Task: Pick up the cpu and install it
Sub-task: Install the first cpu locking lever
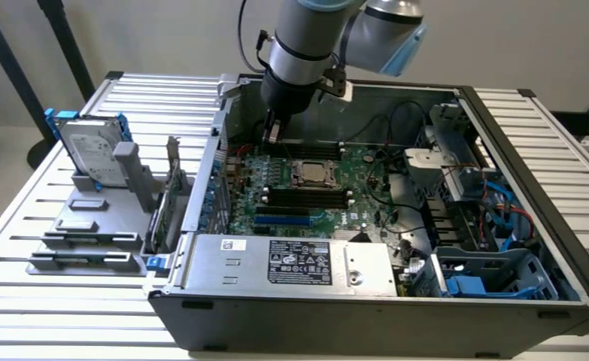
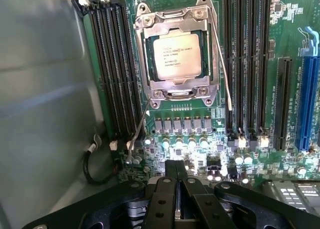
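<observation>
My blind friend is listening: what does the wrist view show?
A cpu sits in its metal-framed socket on a green motherboard, between dark memory slots. The robot's hand, shut and empty, hovers nearby.

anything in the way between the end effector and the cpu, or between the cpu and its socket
Nothing visible does. The cpu already lies inside the metal socket frame, its top bare. The shut end effector hangs over the motherboard beside it, empty.

The cpu (image 2: 176, 54) has a dull silver metal top. Its socket frame (image 2: 180, 93) is bright bare metal; the motherboard (image 2: 127, 1) is glossy green.
</observation>
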Robot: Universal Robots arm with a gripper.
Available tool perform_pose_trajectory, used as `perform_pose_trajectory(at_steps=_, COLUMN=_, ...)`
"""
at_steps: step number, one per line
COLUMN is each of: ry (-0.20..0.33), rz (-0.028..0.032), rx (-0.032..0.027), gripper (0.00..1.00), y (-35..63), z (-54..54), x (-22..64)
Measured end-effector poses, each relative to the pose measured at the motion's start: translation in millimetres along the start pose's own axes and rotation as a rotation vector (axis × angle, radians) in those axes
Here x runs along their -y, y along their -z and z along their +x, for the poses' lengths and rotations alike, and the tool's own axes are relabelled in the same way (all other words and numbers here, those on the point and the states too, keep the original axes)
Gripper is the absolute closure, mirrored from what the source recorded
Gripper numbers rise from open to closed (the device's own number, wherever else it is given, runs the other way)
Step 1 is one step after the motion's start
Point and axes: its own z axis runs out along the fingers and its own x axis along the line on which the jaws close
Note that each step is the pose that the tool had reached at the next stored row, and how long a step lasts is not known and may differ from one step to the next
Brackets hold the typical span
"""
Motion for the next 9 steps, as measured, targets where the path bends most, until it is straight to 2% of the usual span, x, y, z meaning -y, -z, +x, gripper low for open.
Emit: perform_pose_trajectory(at_steps=9, ry=-0.092, rz=-0.0143, rx=-0.0396, gripper=0.89, y=-2.8, z=-0.6, x=-0.3)
